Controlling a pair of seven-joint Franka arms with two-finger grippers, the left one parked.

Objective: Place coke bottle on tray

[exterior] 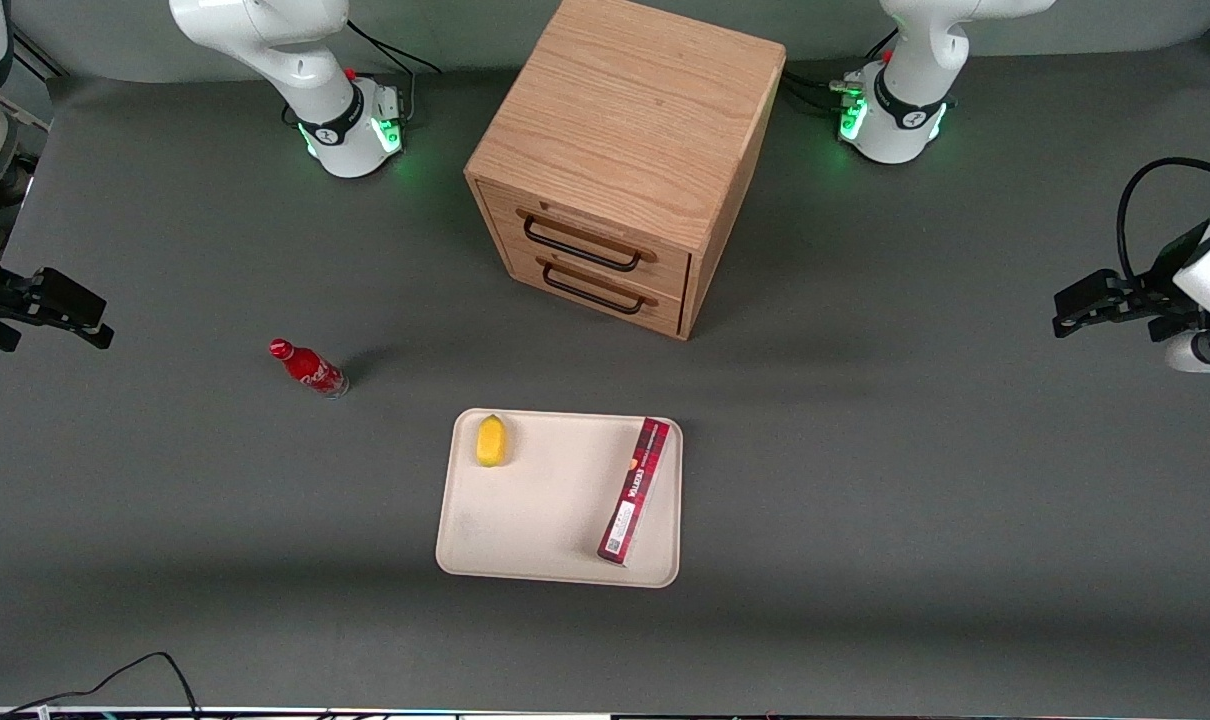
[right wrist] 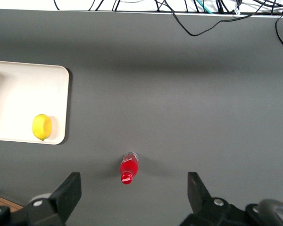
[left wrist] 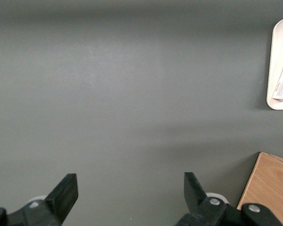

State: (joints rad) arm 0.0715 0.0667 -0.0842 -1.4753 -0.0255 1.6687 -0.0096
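The coke bottle [exterior: 310, 368] is a small red bottle with a red cap, standing on the grey table, apart from the tray and toward the working arm's end. In the right wrist view it [right wrist: 129, 168] shows from above, cap up. The cream tray [exterior: 545, 500] lies nearer the front camera than the cabinet; its corner also shows in the right wrist view [right wrist: 19, 94]. My right gripper [exterior: 90, 318] hangs open and empty above the table at the working arm's end, well apart from the bottle. In its own view the gripper [right wrist: 133, 188] has both fingers spread wide.
A yellow lemon [exterior: 491, 441] and a long dark-red box [exterior: 635, 490] lie on the tray. A wooden two-drawer cabinet [exterior: 625, 150] stands farther from the front camera than the tray. Cables [right wrist: 193, 19] run along the table's front edge.
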